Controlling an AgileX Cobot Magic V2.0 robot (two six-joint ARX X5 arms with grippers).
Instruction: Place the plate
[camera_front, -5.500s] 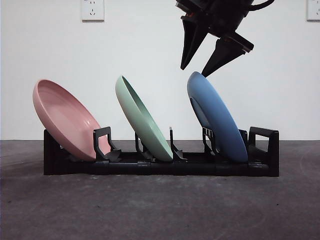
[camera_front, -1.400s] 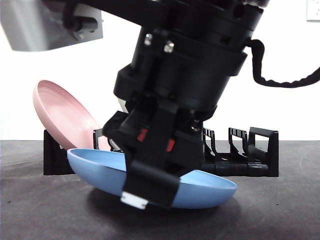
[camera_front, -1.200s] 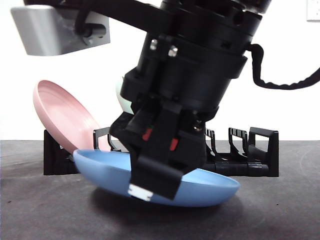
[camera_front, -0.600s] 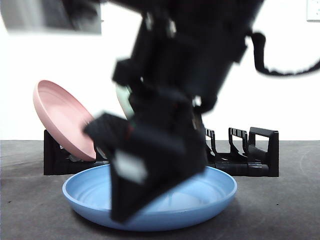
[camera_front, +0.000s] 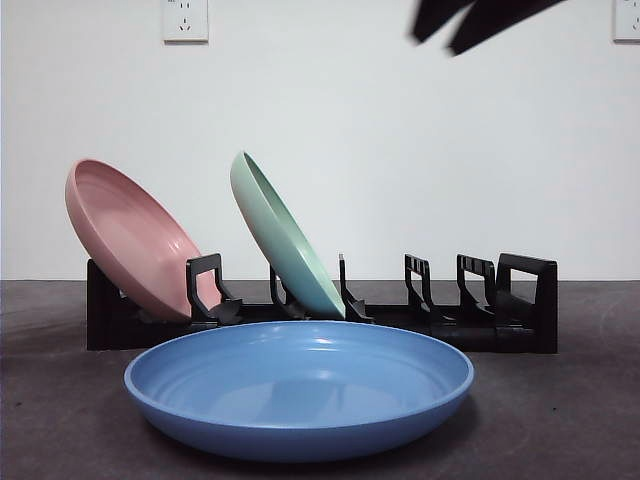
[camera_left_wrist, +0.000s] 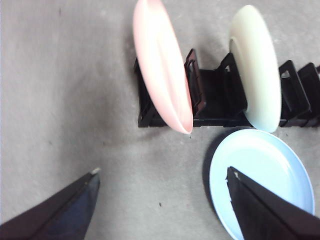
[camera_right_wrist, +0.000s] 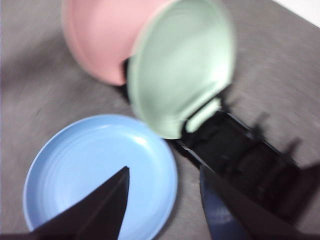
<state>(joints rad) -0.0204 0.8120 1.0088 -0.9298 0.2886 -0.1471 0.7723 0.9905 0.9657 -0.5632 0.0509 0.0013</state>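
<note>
The blue plate lies flat on the table in front of the black rack, with nothing holding it. It also shows in both wrist views, blue plate and blue plate. My right gripper is open and empty above the plate and rack; in the front view only the black tips of the right gripper show at the top edge. Well above the table, beside the rack's pink end, my left gripper is open and empty.
A pink plate and a green plate lean in the rack's left slots; the slots on its right hold nothing. White wall with sockets stands behind. Dark grey table extends around the blue plate.
The gripper brought the blue plate down from the rack, let it go and rose to the top edge. The plate now rests flat on the table.
</note>
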